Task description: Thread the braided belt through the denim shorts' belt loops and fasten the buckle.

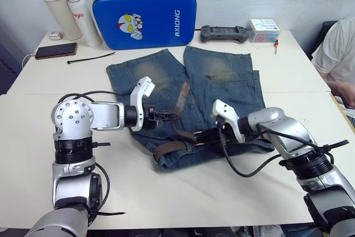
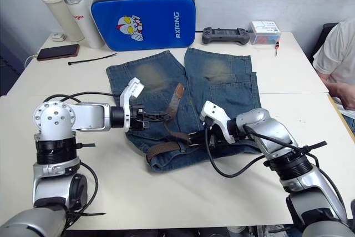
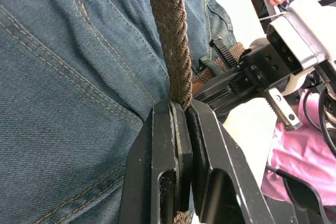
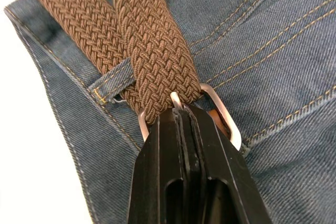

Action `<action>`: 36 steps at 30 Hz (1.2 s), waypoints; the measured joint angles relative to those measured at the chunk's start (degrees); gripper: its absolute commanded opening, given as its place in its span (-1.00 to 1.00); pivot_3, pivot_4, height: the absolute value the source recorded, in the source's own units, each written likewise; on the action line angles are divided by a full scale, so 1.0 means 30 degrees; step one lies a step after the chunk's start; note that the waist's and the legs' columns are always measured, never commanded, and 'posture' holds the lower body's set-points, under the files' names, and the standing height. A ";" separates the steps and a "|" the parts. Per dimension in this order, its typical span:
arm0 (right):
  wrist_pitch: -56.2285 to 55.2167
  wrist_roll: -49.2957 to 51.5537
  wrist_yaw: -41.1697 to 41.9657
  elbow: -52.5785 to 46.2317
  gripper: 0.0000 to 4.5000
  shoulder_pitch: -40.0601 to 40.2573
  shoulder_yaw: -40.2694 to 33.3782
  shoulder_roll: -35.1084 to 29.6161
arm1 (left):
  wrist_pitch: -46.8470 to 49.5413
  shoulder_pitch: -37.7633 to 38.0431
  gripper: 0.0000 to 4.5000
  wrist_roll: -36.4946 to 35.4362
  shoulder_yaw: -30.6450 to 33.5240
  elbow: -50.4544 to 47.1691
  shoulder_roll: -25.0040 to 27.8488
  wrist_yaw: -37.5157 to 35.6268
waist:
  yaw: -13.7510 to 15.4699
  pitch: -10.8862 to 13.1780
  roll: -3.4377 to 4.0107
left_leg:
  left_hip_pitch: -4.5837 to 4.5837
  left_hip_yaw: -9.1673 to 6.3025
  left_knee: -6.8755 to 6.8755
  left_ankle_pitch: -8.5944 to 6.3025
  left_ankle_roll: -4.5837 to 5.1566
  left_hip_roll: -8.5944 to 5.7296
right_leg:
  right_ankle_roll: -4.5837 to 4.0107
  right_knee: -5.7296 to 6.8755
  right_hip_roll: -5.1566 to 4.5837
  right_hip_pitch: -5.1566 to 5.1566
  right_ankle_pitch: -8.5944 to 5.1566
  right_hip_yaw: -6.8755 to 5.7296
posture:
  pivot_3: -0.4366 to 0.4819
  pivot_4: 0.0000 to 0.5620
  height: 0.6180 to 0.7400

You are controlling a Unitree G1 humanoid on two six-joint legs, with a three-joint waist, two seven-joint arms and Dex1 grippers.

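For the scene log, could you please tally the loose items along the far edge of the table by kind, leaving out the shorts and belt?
Bottles: 2, white bottle and second bottle
Blue case: 1
Phone: 1
Black cable tie: 1
Game controller: 1
Small box: 1
Screwdriver: 1
Small white block: 1
Total: 9
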 measured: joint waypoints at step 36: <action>0.0319 -0.6899 -0.2950 -0.5962 -0.99 0.1523 0.3202 -0.0878 | -1.0597 -1.0831 -1.00 1.0923 -0.5618 1.7980 -0.6895 -0.9070 | 0.0098 -0.0144 -0.0163 | 0.0569 -0.0058 -0.0223 -0.0179 -0.0172 -0.0005 | 0.0019 -0.0406 -0.0015 0.0672 0.0018 -0.0057 | -0.05 -0.47 1.00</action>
